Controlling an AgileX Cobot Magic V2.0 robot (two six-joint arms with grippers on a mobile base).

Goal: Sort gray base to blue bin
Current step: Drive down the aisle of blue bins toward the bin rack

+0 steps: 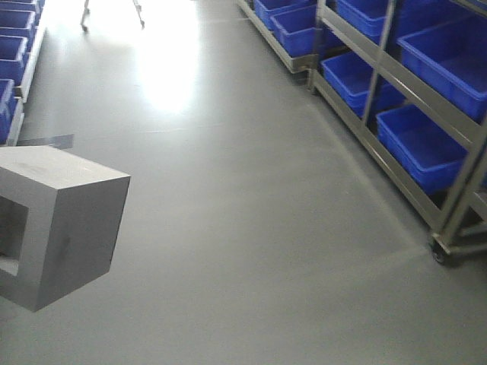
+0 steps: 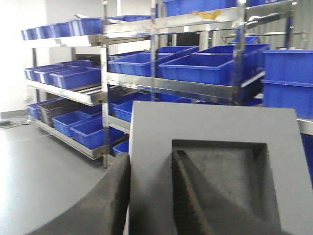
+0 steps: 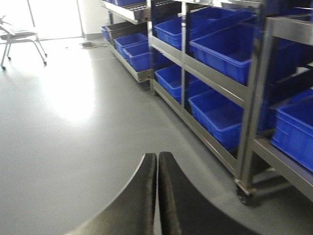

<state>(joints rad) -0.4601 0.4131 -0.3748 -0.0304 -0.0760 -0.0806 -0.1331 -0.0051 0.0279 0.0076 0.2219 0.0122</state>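
The gray base [image 1: 57,220] hangs clear of the floor [image 1: 266,228] on your left, held by the left tool [image 2: 150,164], which clamps one wall: one finger [image 2: 110,196] outside, the other down in the recess [image 2: 234,166]. A blue bin [image 2: 195,66] sits on the rack [image 2: 195,88] shelf straight beyond the block, well apart, so the carry likely runs forward on the left arm. The right tool [image 3: 157,161] is pressed closed, empty

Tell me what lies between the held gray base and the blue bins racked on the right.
Only bare gray floor lies between the gray base and the blue bins. The front-facing view shows that stretch, with nothing standing on it.
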